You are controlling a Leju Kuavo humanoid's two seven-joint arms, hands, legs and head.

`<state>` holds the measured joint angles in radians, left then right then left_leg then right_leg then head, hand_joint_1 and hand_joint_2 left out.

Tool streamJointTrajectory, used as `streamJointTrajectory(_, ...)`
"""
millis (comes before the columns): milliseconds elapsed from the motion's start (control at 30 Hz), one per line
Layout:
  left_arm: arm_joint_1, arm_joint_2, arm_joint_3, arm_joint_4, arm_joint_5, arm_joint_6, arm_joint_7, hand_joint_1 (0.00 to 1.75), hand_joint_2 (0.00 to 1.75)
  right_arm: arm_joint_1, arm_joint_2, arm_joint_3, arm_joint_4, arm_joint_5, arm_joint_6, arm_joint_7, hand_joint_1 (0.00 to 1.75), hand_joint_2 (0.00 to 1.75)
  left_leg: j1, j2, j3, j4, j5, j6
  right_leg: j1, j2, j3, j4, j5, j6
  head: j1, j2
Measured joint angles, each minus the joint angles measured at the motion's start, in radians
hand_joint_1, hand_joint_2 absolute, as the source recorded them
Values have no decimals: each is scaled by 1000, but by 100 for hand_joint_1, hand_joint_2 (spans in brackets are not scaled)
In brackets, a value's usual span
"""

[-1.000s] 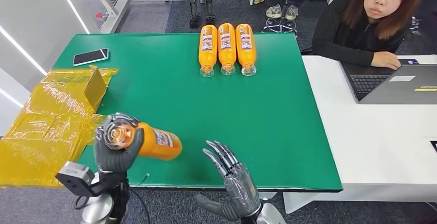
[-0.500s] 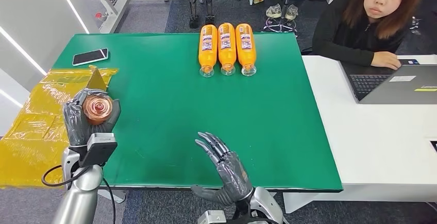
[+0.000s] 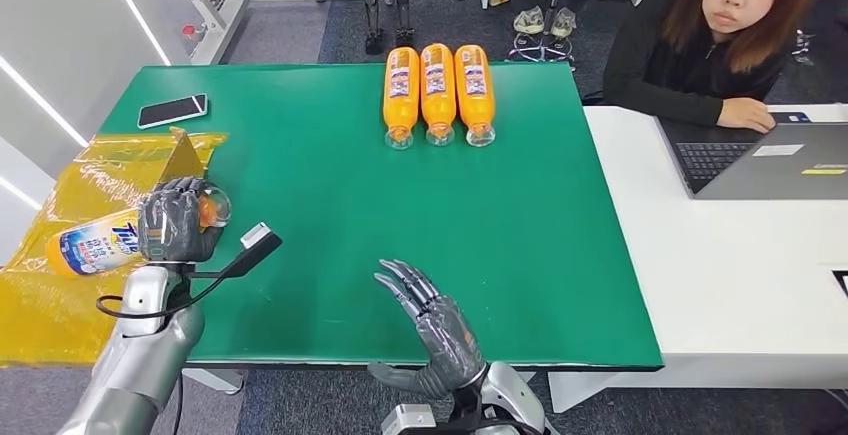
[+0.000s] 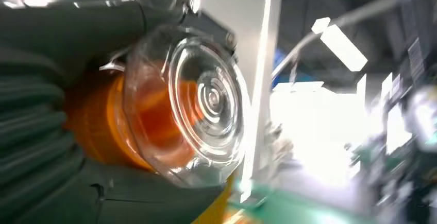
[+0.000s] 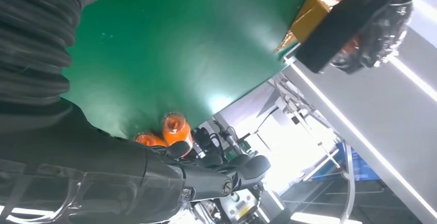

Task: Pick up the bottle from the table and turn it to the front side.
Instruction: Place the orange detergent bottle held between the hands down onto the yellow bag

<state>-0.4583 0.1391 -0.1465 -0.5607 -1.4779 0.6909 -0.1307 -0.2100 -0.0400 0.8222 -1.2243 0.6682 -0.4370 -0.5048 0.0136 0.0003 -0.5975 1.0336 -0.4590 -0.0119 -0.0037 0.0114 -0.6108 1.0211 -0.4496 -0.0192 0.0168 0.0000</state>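
My left hand grips an orange bottle above the left edge of the green table. The bottle lies crossways, its blue and white label facing me and its clear cap pointing right. In the left wrist view the bottle's clear cap sits close up, with my hand's fingers wrapped around the orange body. My right hand hovers open near the table's front edge, fingers spread, holding nothing. The right wrist view looks across the table to my left hand with the bottle.
Three orange bottles lie side by side at the table's far edge. A phone lies at the far left. Yellow-wrapped packaging covers the left side. A person sits at a laptop on the white table to the right.
My left hand has carried the bottle left and downward and turned it, from cap-on toward me to lying crossways with the label showing. My right hand has hardly moved.
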Motion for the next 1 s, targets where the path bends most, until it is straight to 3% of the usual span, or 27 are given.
streamJointTrajectory(67, -15, 8, -23, 63, -46, -7, 39, 149, 175, -1, 0, 3, 3, -4, 0, -2, 0, 175, 0, 0, 0, 0, 0, 0, 0, 0, 0, 0, 0, 0, 0, 0)
streamJointTrajectory(200, -28, 14, -56, 149, -69, -43, 49, 23, 175, -1, -4, 4, 4, -6, 0, -6, 0, 175, 0, 0, -1, 0, 0, 0, 0, 0, -1, 0, 0, 0, 0, 0)
streamJointTrajectory(233, -32, 14, -62, 163, -73, -53, 49, 8, 175, -1, -4, 5, 4, -6, 0, -7, 0, 175, 0, 0, -1, 0, 0, 0, 0, 0, -2, 0, 0, 0, 0, 0)
streamJointTrajectory(300, -38, 14, -76, 186, -81, -72, 47, 0, 175, -1, -6, 5, 4, -6, -1, -7, 0, 175, 0, 0, -2, 0, 0, 0, 0, 0, -2, 0, 0, 0, 0, 0)
streamJointTrajectory(567, -54, 12, -123, 232, -88, -113, 43, 0, 175, 0, -16, 5, 3, -18, -2, -8, 0, 175, 0, 0, -2, 0, 0, 0, 0, 0, -2, 0, 0, 0, 0, 0)
streamJointTrajectory(1000, -56, 12, -133, 242, -87, -123, 37, 0, 175, 0, -21, 5, 0, -18, -2, -8, 0, 175, 0, 0, -2, 0, 0, 0, 0, 0, -2, 0, 0, 0, 0, 0)
